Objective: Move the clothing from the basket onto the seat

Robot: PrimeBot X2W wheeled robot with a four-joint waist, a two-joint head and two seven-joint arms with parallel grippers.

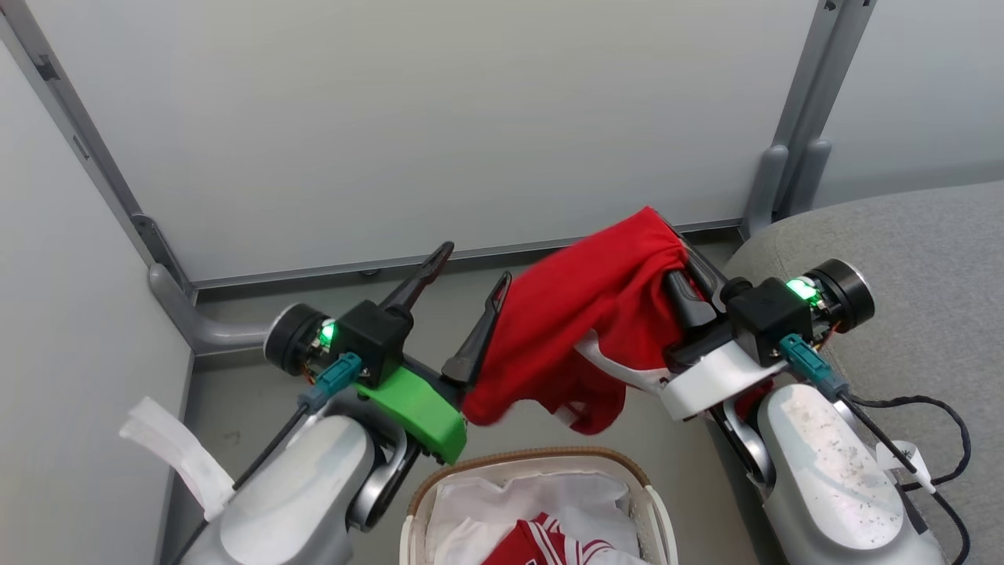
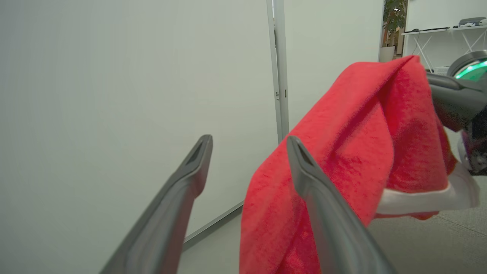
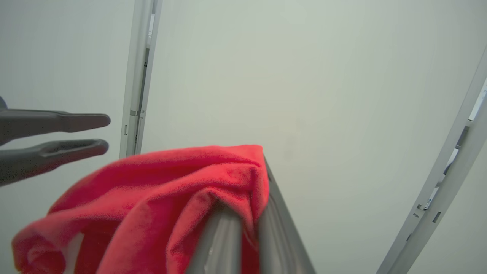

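Note:
The red shorts (image 1: 580, 314) with white trim hang in the air above the basket (image 1: 439, 479), bunched at the top where my right gripper (image 1: 673, 253) is shut on them. In the right wrist view the red cloth (image 3: 152, 190) drapes over my right gripper (image 3: 255, 190). My left gripper (image 1: 477, 262) stands open just left of the shorts, with nothing between its fingers; its right finger (image 2: 315, 190) lies against the cloth's edge (image 2: 342, 152). The striped jersey (image 1: 541, 543) lies in the basket on the white liner (image 1: 565, 494). The grey seat (image 1: 910, 227) is at the right.
White partition panels (image 1: 408, 118) with grey posts (image 1: 792, 157) close off the space ahead and to the left. A black cable (image 1: 941, 439) loops beside my right forearm over the seat's edge. Grey floor (image 1: 235, 408) shows around the basket.

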